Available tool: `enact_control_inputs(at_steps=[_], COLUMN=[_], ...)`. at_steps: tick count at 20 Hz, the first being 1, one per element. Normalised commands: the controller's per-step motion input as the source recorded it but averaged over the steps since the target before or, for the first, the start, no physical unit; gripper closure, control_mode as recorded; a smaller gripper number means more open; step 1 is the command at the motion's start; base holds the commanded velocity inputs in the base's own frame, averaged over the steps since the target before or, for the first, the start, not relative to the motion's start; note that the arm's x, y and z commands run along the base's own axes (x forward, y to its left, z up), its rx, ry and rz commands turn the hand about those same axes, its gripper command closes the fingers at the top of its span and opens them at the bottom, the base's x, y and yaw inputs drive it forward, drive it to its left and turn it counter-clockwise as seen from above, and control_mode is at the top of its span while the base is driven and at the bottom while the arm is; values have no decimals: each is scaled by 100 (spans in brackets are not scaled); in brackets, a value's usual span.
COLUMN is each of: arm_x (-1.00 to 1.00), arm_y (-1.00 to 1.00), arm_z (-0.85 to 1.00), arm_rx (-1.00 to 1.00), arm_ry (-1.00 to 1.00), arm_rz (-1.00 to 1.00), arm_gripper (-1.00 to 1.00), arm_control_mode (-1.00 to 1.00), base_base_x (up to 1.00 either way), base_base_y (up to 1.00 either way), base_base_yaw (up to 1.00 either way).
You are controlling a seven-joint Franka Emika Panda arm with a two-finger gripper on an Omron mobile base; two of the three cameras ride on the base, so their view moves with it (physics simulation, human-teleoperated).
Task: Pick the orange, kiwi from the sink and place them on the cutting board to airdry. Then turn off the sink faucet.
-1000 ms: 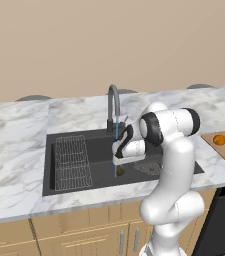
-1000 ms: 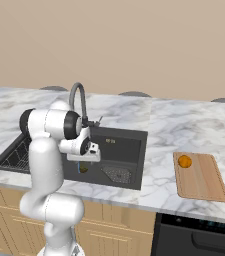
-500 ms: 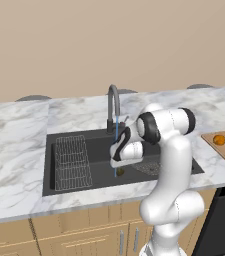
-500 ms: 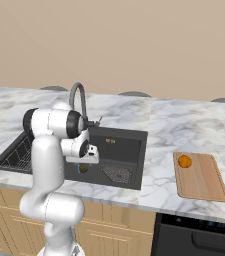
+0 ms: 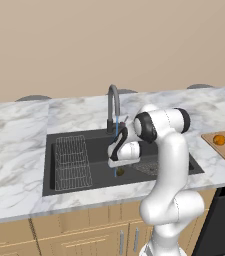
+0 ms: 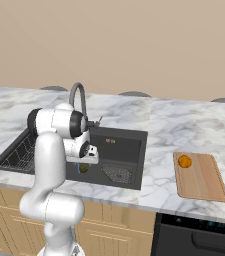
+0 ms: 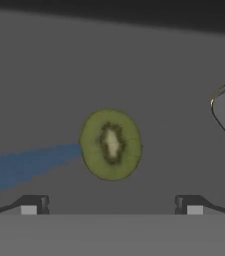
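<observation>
Lowering a little further into the large rectangular dark grey sink [image 5: 99, 150] over the last second, the white arm has brought its two-finger gripper [image 7: 111, 205] down over the small olive-brown kiwi [image 7: 111, 144], while everything else lies where it did. At the left of the basin sits the wire grid rack [image 5: 70, 162], untouched. Right of it, the tall dark grey gooseneck faucet [image 5: 113, 107] is running, its thin blue stream [image 5: 116, 145] falling beside the hand and ending at the kiwi on the sink floor, roughly mid-basin and left of the mesh drain plate [image 6: 118, 173]. In the hand view the dark fingertips [image 7: 31, 205] stand spread wide with nothing between them, the kiwi centred in the gap just ahead. It shows a green cut-looking face with a pale core. I judge it light, wet and slippery, somewhat soft, so it should be pinched across its narrow middle with modest force. Far right, on the counter, the small bright orange fruit [image 6: 184, 161] already rests on the flat light-brown wooden cutting board [image 6: 204, 180].
</observation>
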Motion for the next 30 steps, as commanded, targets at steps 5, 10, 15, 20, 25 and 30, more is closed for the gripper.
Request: enact_control_inputs(at_steps=[5,10,15,20,25,30], arm_x=[19,14,7,6,3,0], arm_y=[6,8,3,0,0,0], arm_z=[-19,-26,-16,-11,-12,-14], arm_rx=[1,0,1,4,4,3], arm_ry=[0,0,0,0,0,1], arm_rz=[0,0,0,0,0,0], arm_gripper=[-100,-100,-100,-100,-100,-100], arm_control_mode=[-100,-100,-100,-100,-100,-100], base_base_x=[0,0,0,0,0,0], base_base_y=[0,0,0,0,0,0], base_base_yaw=[0,0,0,0,0,0])
